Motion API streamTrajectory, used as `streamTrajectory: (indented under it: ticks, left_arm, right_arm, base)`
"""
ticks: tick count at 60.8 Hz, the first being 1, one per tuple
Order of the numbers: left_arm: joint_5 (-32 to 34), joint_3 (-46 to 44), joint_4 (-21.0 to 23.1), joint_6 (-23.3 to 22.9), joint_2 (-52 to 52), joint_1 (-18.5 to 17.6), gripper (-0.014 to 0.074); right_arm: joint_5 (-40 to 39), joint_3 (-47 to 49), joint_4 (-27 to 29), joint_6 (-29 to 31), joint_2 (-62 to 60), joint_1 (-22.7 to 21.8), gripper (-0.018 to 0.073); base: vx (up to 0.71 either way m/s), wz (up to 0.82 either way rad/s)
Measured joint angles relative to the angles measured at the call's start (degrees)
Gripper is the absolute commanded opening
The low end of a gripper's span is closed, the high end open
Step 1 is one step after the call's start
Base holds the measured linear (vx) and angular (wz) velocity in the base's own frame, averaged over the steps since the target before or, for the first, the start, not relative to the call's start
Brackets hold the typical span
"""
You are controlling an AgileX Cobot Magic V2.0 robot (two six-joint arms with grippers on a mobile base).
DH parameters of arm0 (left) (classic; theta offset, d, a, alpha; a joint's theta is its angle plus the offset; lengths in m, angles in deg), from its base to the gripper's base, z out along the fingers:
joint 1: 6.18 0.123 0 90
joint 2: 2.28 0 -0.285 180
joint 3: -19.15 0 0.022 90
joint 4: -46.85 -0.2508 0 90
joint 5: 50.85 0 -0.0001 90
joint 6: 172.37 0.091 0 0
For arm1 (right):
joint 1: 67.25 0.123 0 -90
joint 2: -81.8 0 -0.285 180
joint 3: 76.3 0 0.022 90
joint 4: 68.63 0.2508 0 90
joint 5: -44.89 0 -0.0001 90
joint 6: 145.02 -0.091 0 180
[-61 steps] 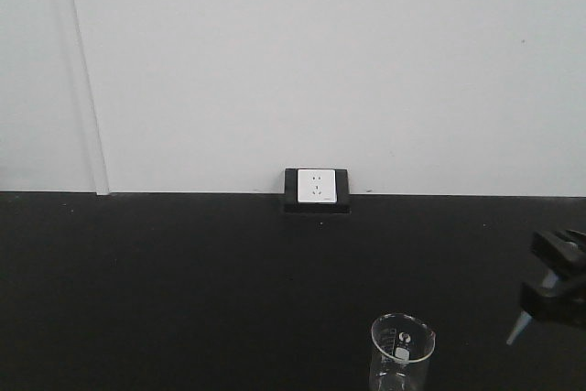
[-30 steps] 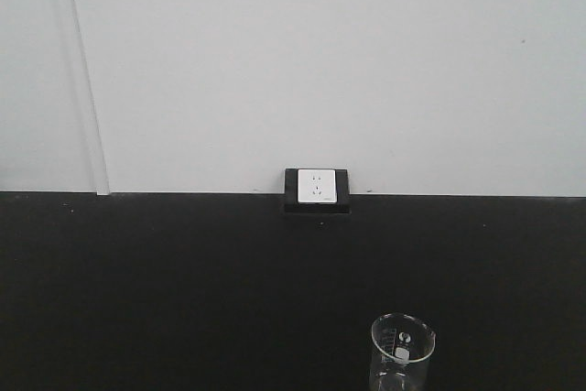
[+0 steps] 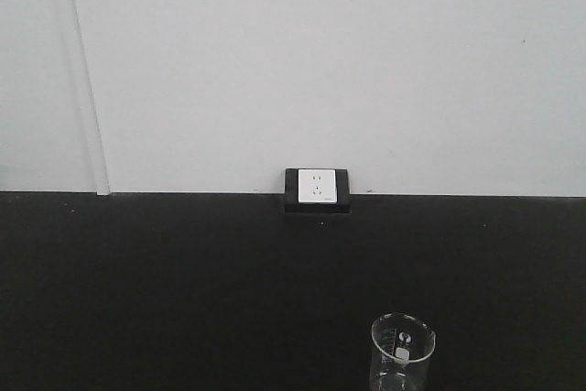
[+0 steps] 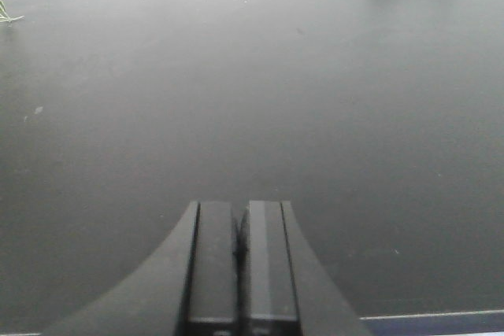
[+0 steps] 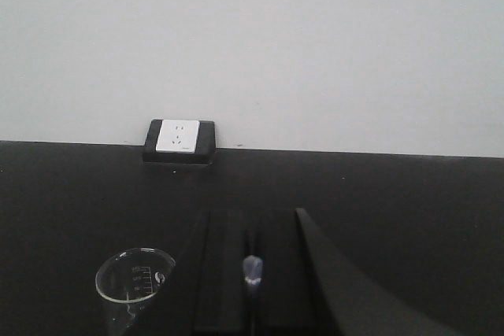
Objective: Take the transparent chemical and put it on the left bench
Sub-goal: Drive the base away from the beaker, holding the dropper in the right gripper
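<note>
Apparently right hand (image 5: pixel 253 222) pinches transparent chemical (image 5: pixel 252 271).

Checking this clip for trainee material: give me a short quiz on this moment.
1. True or false: the left claw is shut and empty.
2. Which claw grips the transparent chemical? A) left B) right C) neither
3. Fill in: in the right wrist view, the beaker stands to the ___ of the right claw.
Key: 1 true; 2 B; 3 left.
</note>
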Motion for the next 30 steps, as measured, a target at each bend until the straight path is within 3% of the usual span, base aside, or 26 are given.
streamTrajectory:
  ticks: [30]
  left_arm:
    - [0.0, 0.0, 0.0, 0.0, 0.0, 0.0, -0.0003]
  right_arm:
    - [0.0, 0.0, 0.0, 0.0, 0.0, 0.0, -0.0001]
  base:
    - [-0.05, -0.01]
